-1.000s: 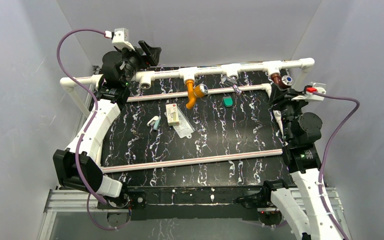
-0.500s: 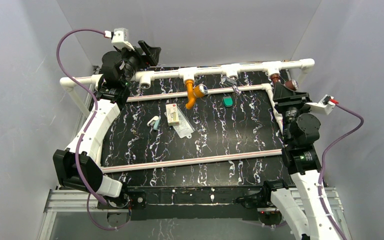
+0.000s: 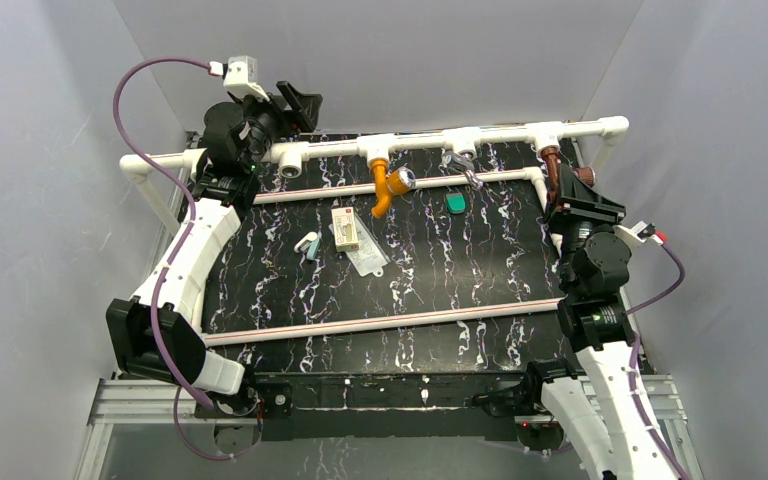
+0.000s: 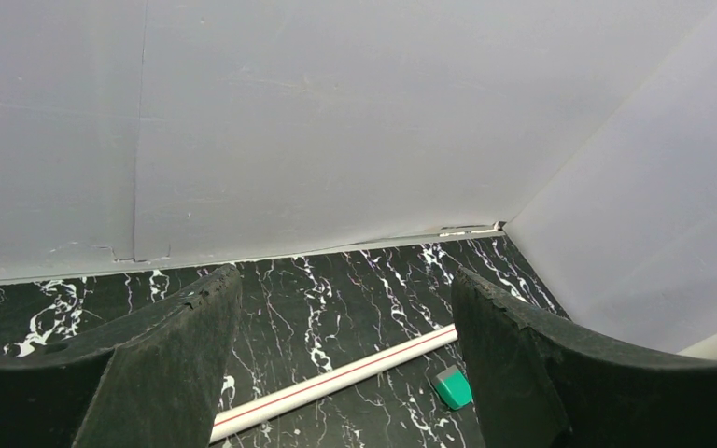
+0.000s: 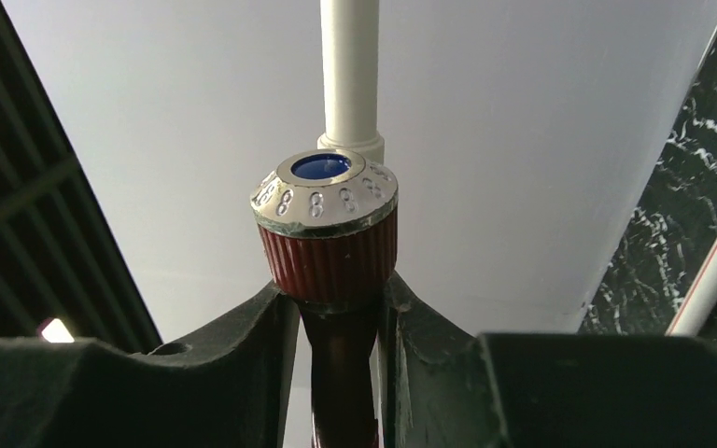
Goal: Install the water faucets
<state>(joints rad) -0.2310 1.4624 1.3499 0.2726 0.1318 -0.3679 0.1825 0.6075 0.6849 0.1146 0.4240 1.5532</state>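
The dark reddish-brown faucet (image 3: 556, 172) hangs from the right white tee (image 3: 546, 133) of the back pipe. My right gripper (image 3: 572, 196) is shut on its body just under the ribbed knob (image 5: 327, 229), whose silver cap with a blue centre faces the right wrist camera. The gripper (image 5: 338, 322) pinches the dark stem from both sides. The orange faucet (image 3: 388, 187) hangs from the tee (image 3: 376, 150) left of centre, with nothing holding it. My left gripper (image 3: 297, 104) is open and empty, raised by the left end of the pipe; it also shows in the left wrist view (image 4: 345, 308).
A white pipe frame (image 3: 430, 142) runs along the back, with an open tee (image 3: 290, 157) at the left and a small grey metal fitting on one (image 3: 463, 141) in the middle. A green block (image 3: 455, 202), a small box (image 3: 345, 228) and a plastic bag lie on the black mat. Striped rods (image 3: 380, 322) cross it.
My right wrist has rolled while holding the reddish-brown faucet. Its knob has swung from facing up to pointing right, and the wrist camera and cable have dropped lower. The left arm has not moved.
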